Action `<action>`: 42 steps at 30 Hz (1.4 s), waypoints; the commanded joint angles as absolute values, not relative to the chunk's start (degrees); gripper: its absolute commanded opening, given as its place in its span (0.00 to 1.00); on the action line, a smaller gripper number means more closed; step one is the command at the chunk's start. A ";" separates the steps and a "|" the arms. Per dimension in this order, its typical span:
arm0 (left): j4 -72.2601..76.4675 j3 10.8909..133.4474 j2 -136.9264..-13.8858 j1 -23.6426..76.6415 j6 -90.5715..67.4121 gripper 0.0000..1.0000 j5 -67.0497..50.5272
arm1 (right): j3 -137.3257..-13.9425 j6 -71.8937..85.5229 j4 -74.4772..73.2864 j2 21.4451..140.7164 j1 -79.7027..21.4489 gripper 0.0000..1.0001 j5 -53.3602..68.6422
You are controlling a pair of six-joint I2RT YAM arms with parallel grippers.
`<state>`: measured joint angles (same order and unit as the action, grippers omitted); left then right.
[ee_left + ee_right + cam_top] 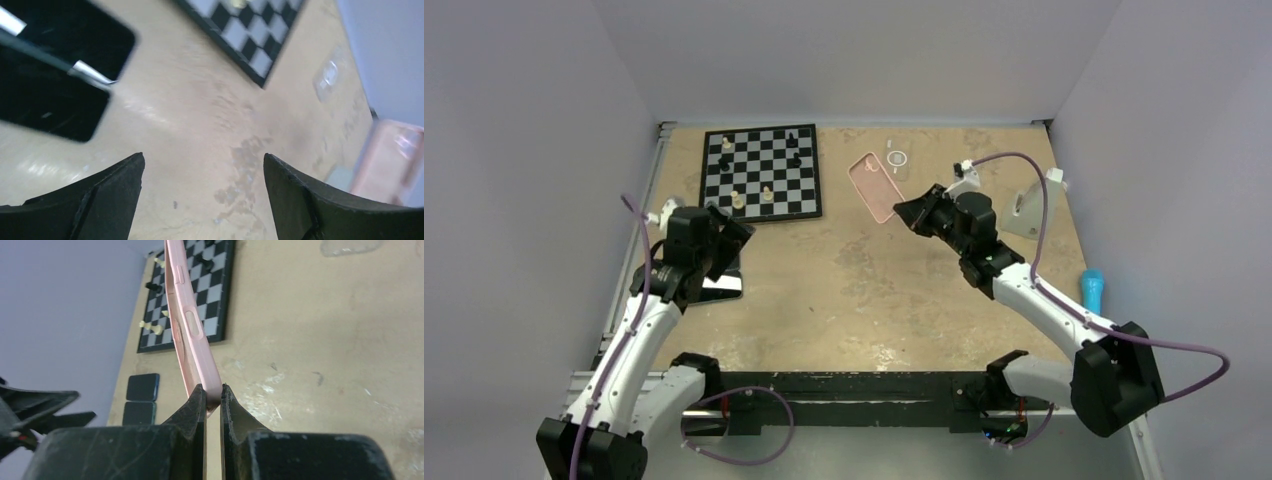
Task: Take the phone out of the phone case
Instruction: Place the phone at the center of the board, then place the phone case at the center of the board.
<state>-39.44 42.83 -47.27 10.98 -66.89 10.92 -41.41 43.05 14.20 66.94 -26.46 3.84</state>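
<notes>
The pink phone case is empty and held up off the table by one end, back side up. My right gripper is shut on that end. In the right wrist view the pink case shows edge-on, pinched between the gripper's jaws. The transparent phone case with its white ring lies empty on the table just beyond, also seen in the right wrist view and the left wrist view. My left gripper is open and empty above the table's left side.
An all-black phone lies under my left gripper, also in the left wrist view. A chessboard with several pieces sits at the back left. A white wedge-shaped stand and a blue object lie at the right.
</notes>
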 commanded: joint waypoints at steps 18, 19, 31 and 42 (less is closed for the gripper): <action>-17.19 62.87 -64.05 14.50 -25.92 0.98 -16.18 | -59.76 53.17 3.49 93.02 -10.37 0.00 -6.90; -16.98 62.56 -63.82 14.50 -25.56 0.98 -16.04 | -62.43 53.03 2.44 95.30 -9.91 0.00 -7.24; -17.09 62.52 -62.75 14.41 -26.79 0.96 -17.20 | -83.07 53.32 -6.55 113.75 -8.35 0.00 -8.84; -15.63 61.84 -63.05 13.11 -28.40 0.95 -19.14 | -86.22 53.49 -6.16 119.29 -7.53 0.01 -7.46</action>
